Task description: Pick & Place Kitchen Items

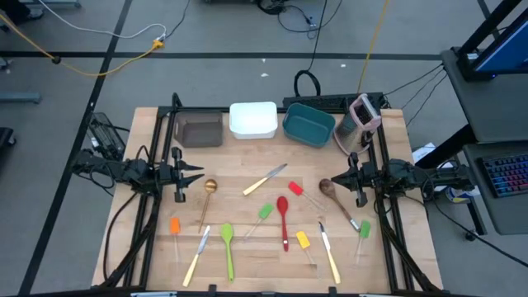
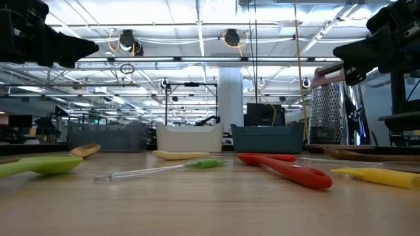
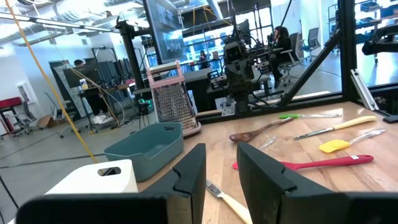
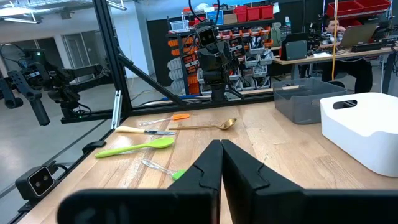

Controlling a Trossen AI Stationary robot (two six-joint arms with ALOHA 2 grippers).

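Observation:
Several slim utensils lie flat on the wooden table (image 1: 247, 272): a gold spoon (image 1: 206, 198), a cream-handled knife (image 1: 266, 179), a red spoon (image 1: 284, 219), a green spoon (image 1: 228, 247), a wooden spoon (image 1: 334, 196), and spatulas with orange (image 1: 175, 227), green (image 1: 262, 214) and yellow (image 1: 304, 241) heads. My left gripper (image 1: 198, 173) (image 3: 221, 155) hovers level at the table's left side, open, with nothing between its fingers. My right gripper (image 1: 334, 175) (image 4: 221, 146) hovers level at the right side, shut on nothing. Both stand above the table and clear of every utensil.
Along the far edge stand a brown tub (image 1: 201, 130), a white tub (image 1: 253, 120), a teal tub (image 1: 308, 124) and a pink-and-grey box grater (image 1: 360, 115). Black frame posts (image 1: 175, 107) rise at the table's near corners. Bare wood shows between the tubs and the utensils.

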